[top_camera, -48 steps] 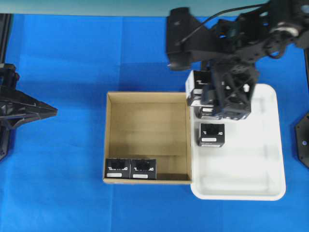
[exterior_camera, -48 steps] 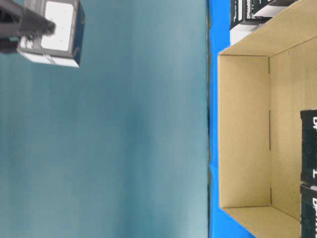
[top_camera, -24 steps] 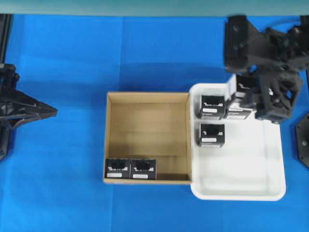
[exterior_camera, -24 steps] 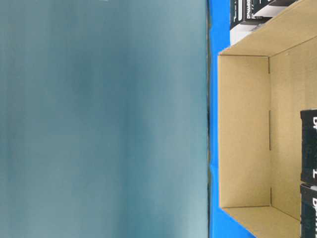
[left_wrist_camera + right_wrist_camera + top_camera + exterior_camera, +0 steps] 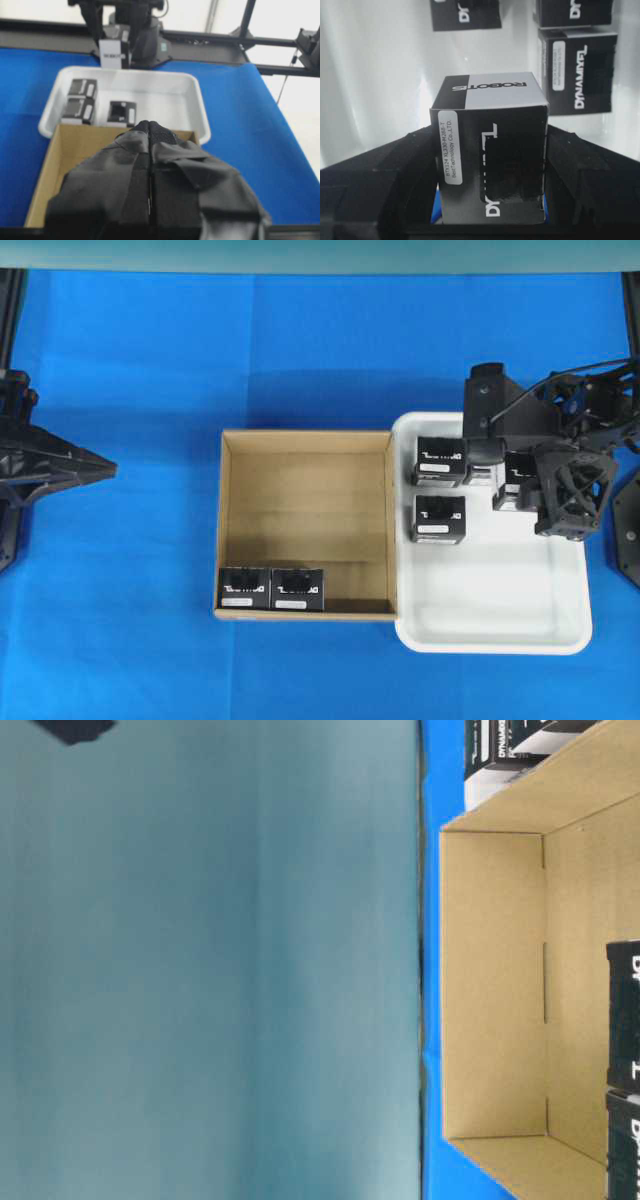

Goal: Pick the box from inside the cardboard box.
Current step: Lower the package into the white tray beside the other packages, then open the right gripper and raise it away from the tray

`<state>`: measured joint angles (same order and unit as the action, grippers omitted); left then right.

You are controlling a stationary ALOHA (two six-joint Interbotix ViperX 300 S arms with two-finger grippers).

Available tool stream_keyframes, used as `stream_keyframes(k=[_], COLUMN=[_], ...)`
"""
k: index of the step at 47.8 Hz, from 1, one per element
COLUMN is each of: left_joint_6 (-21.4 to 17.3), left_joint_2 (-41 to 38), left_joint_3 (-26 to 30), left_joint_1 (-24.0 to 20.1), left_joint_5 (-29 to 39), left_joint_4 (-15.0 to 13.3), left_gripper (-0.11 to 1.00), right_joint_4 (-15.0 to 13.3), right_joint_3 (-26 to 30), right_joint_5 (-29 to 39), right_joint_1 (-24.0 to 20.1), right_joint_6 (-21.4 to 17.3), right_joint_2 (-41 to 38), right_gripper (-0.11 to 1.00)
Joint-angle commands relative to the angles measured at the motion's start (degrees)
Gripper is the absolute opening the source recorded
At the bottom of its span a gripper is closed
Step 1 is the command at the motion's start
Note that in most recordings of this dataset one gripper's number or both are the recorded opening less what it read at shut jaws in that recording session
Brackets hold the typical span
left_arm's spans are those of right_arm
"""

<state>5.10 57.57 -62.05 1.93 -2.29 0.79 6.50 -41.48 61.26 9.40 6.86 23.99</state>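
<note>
White plastic tray (image 5: 500,625) on blue table cover (image 5: 130,570), beside carton.

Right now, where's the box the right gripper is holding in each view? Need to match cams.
Overhead: held box at upper right, over the white tray, mostly hidden by the right gripper.
Table-level: not in view.
Left wrist: top, left of centre, above the tray.
Right wrist: centre foreground, between the fingers.
Shared landmark: the white tray, seen in all but the table-level view.
</note>
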Motion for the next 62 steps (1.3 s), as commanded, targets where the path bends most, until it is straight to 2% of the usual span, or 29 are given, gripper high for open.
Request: stream_keyframes(k=[1,10,28,62], left_joint_6=[-0.18,-0.18,-0.09,-0.09], left_joint_2=[-0.35,-0.35,-0.44,-0.53], left_joint_3=[1.76,1.76,1.93,2.02], left_joint_1=[-0.18,-0.26,-0.62,-0.62], left_joint_5=[-0.35,-0.35,-0.35,-0.35], left_joint_4=[0.18,0.18,0.18,0.18], left_gripper=[-0.07,-0.07,-0.07,-0.07], right_joint_4=[0.18,0.35,0.35,0.00], right_joint_3=[-1.67,-5.36,-8.26,-9.76], right_joint_5=[-3.34,-10.46,-19.69,-22.24], right_joint_1=[-0.79,-1.85,-3.78,-3.87], right_joint_6=[0.09,0.09,0.97,0.44], right_joint_2=[-0.62,-2.90,-10.46,-13.80], right_gripper=[0.61,0.61,0.61,0.61])
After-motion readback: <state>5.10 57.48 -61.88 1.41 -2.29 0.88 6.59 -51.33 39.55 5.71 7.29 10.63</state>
